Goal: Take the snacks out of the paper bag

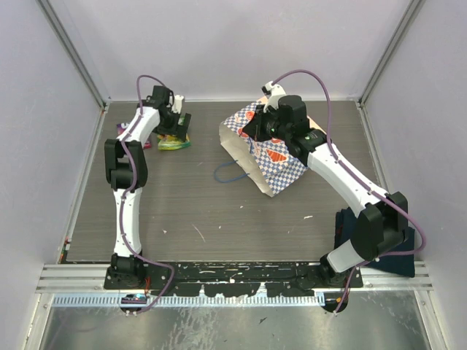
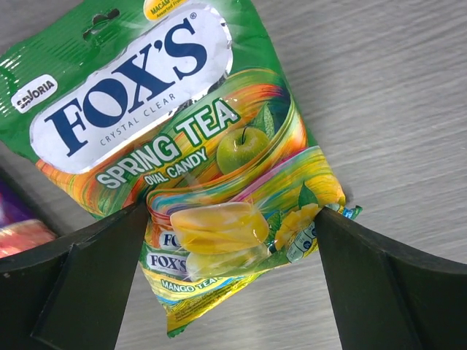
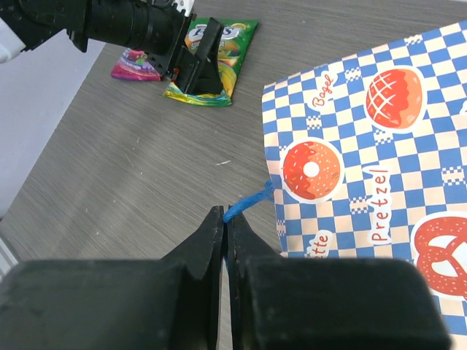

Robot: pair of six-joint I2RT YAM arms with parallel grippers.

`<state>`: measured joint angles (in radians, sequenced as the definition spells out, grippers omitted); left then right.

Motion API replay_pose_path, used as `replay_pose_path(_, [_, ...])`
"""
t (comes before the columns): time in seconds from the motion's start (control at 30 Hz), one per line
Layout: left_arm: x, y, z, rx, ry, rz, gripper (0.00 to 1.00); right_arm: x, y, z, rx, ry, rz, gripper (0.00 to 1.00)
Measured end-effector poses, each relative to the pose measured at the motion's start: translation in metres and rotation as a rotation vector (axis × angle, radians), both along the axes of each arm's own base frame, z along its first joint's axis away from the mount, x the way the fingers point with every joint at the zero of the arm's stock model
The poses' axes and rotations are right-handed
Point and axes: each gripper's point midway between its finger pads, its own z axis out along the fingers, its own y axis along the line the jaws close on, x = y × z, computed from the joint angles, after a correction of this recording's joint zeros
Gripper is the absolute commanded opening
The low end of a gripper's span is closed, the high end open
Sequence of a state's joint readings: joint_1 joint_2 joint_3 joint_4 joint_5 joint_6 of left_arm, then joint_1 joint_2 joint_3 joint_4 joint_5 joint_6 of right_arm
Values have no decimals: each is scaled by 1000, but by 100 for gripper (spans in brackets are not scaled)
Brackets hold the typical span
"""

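Note:
The paper bag (image 1: 273,157) lies on its side at the table's back middle, its blue-white checkered side (image 3: 379,168) filling the right part of the right wrist view. My right gripper (image 3: 227,219) is shut on the bag's blue cord handle (image 3: 252,201) and sits over the bag (image 1: 255,131). My left gripper (image 2: 230,248) is open, its fingers either side of the lower end of a green candy packet (image 2: 182,146) lying flat on the table at the back left (image 1: 175,142). A purple packet (image 2: 18,222) lies beside it. Other snacks are hidden.
A second blue cord handle (image 1: 230,171) loops out on the table left of the bag. A dark blue cloth (image 1: 379,237) lies at the front right beside the right arm. White walls with metal posts close in the table.

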<state>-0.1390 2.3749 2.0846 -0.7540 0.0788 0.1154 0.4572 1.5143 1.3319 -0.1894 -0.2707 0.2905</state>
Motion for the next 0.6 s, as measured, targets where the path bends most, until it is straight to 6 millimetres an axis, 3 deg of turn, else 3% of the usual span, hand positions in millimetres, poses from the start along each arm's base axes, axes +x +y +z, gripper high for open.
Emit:
replay_pose_path(0.13, [8, 10, 0, -5, 10, -68, 99, 1, 0, 4, 3, -8, 0, 1])
replay_pose_path(0.6, [5, -3, 0, -7, 40, -261, 98, 1, 0, 3, -1, 1, 0, 1])
